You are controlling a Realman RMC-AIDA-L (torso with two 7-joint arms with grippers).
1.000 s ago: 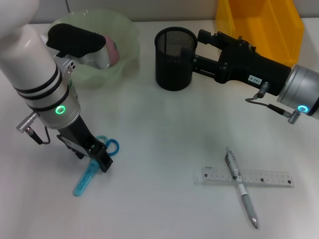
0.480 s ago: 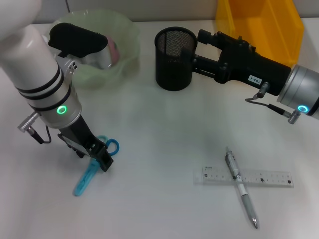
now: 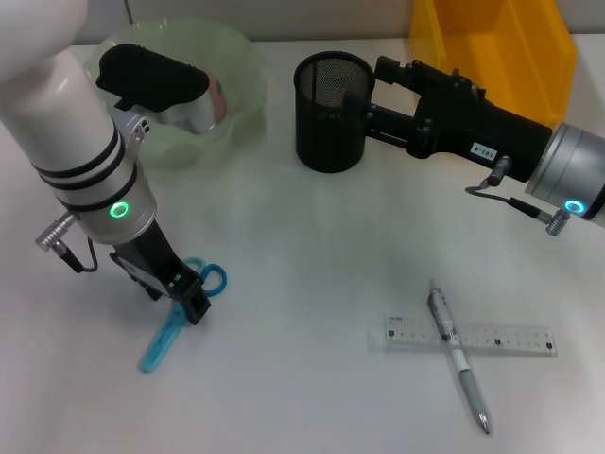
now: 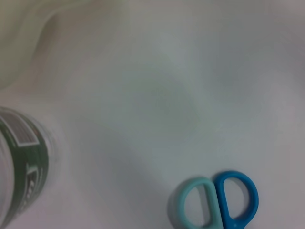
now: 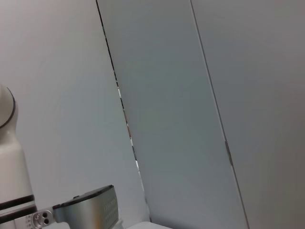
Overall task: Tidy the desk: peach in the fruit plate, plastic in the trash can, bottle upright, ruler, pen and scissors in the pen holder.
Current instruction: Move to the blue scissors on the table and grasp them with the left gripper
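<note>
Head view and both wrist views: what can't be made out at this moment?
- Left end effector over the scissors: its own body hides part of the scissors in the head view; the left wrist view shows only the handles.
- Peach in the fruit plate: mostly behind the left arm.
- Bottle: cut off by the left wrist view's edge.
- Right end effector by the pen holder: grip unclear.

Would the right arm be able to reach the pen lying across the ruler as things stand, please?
Probably yes. The pen lies crossed over the ruler on open table, nothing above it, while the right gripper is beside the pen holder.
</note>
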